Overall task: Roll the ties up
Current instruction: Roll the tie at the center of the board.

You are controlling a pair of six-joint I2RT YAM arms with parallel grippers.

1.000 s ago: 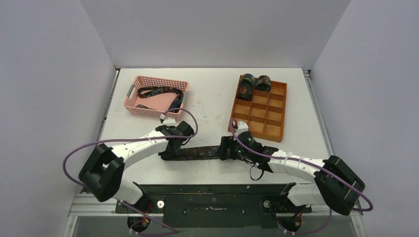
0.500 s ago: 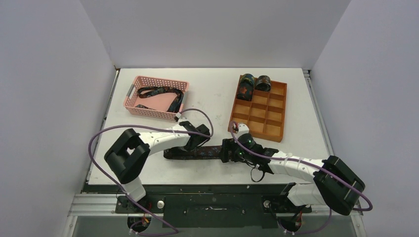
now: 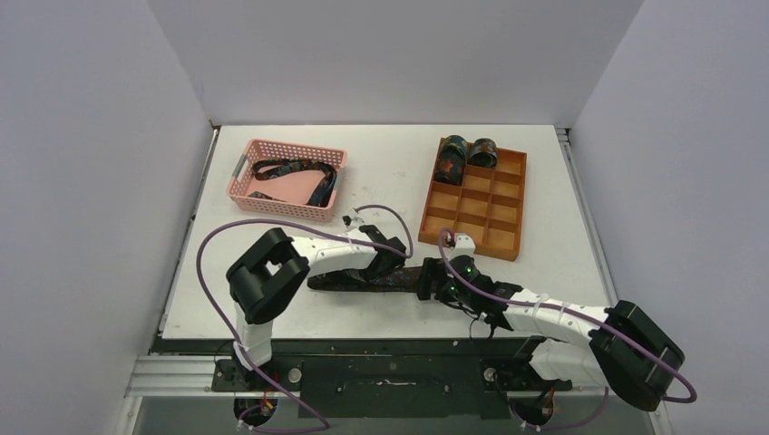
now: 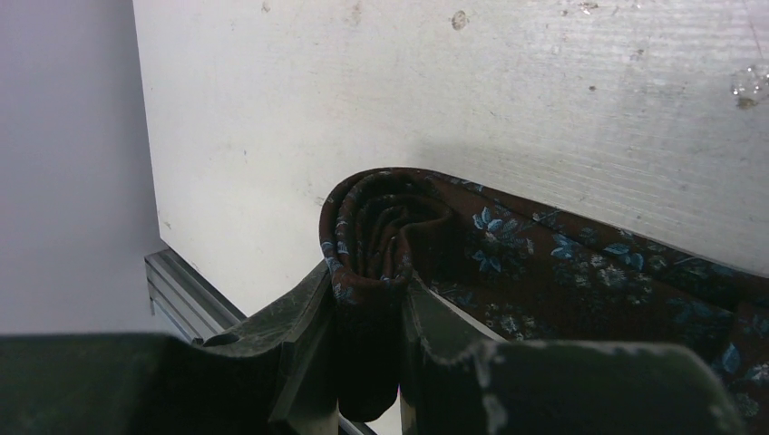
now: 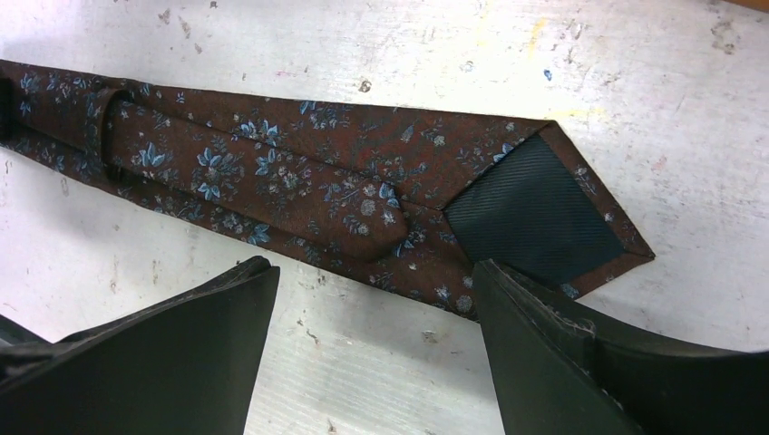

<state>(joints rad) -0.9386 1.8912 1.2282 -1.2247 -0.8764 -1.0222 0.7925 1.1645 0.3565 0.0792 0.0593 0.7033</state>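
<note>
One tie (image 4: 544, 263) has its rolled end pinched in the left hand (image 4: 367, 313).

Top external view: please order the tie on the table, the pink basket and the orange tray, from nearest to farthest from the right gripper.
1. The tie on the table: its pointed end lies just past one of the open fingers of the right gripper.
2. The orange tray: just beyond the gripper, right half of the table.
3. The pink basket: far left side.
</note>
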